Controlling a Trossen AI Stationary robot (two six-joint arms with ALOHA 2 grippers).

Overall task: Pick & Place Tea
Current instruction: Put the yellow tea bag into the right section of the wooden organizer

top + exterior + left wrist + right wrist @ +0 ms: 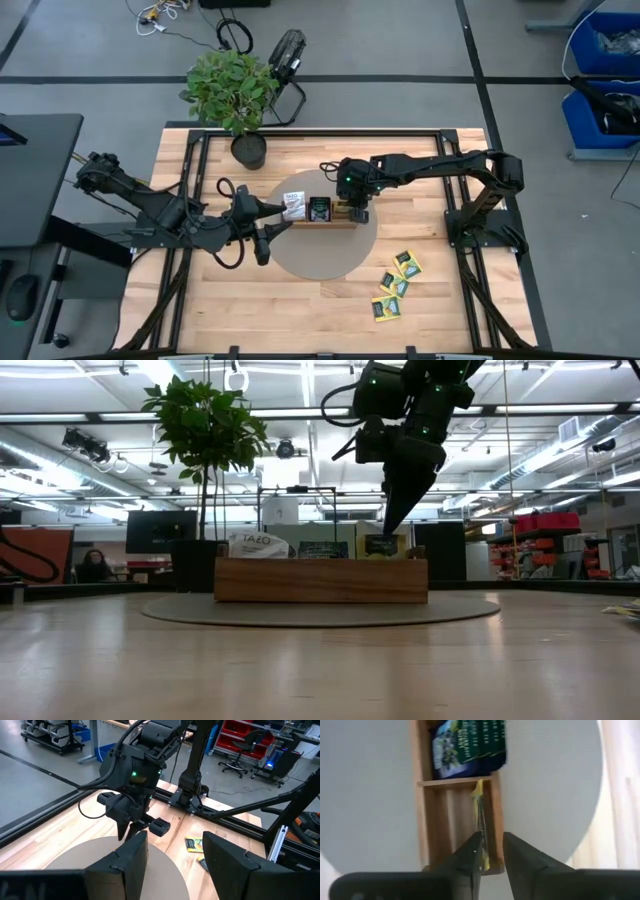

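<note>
While apparently releasing yellow-green tea packet (481, 822): right hand (491, 851) over tray (422, 815).

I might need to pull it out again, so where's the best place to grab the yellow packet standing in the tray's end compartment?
Grip the yellow packet by its upper edge, coming straight down from above. It stands on edge inside the tray, so only its top is reachable; close across its thin faces.

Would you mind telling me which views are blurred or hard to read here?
Right wrist view: soft throughout, the wooden tray and yellow-green packet blurred beyond the right gripper. Low view: ceiling lights backlight that arm into a silhouette. High view: evenly lit, sharp.
</note>
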